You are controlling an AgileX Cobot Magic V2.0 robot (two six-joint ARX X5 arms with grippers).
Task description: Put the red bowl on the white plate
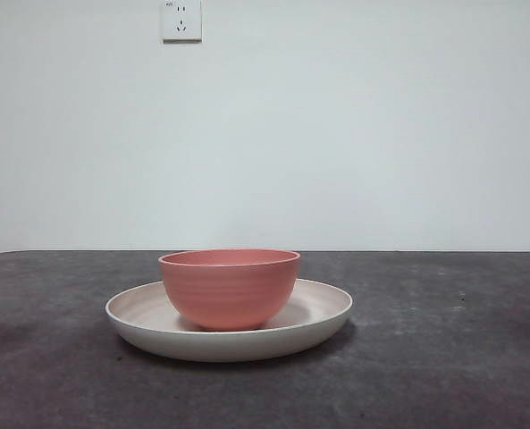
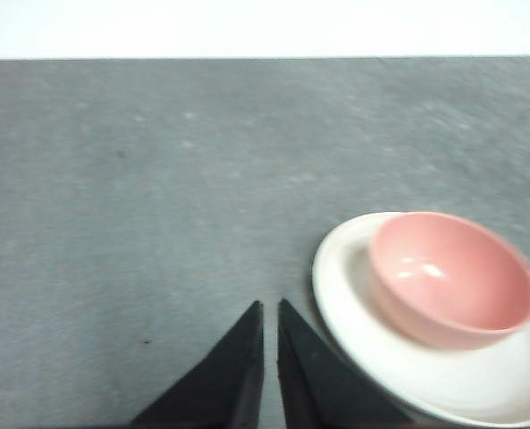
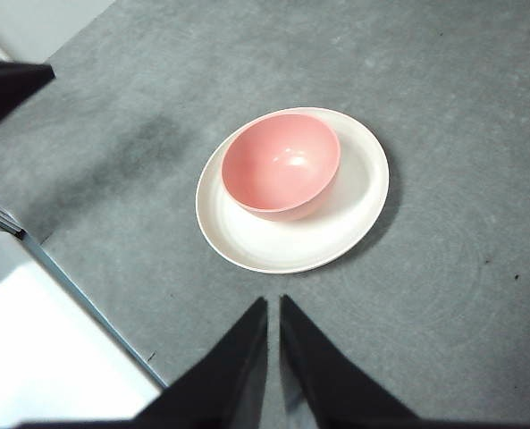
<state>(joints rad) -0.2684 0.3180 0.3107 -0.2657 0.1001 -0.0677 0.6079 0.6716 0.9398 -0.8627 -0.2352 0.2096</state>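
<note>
The red bowl [image 1: 230, 288] stands upright inside the white plate [image 1: 323, 315] on the dark grey table, a little off the plate's centre. It also shows in the left wrist view [image 2: 452, 277] on the plate [image 2: 399, 375] and in the right wrist view [image 3: 281, 165] on the plate [image 3: 354, 210]. My left gripper [image 2: 270, 308] is shut and empty, above bare table beside the plate. My right gripper [image 3: 273, 304] is shut and empty, held high and apart from the plate. Neither gripper shows in the front view.
A wall socket [image 1: 181, 20] is on the white wall behind the table. A white surface [image 3: 41, 357] and a table edge lie beside the right gripper. A dark tip [image 3: 5, 85] shows at the right wrist view's edge.
</note>
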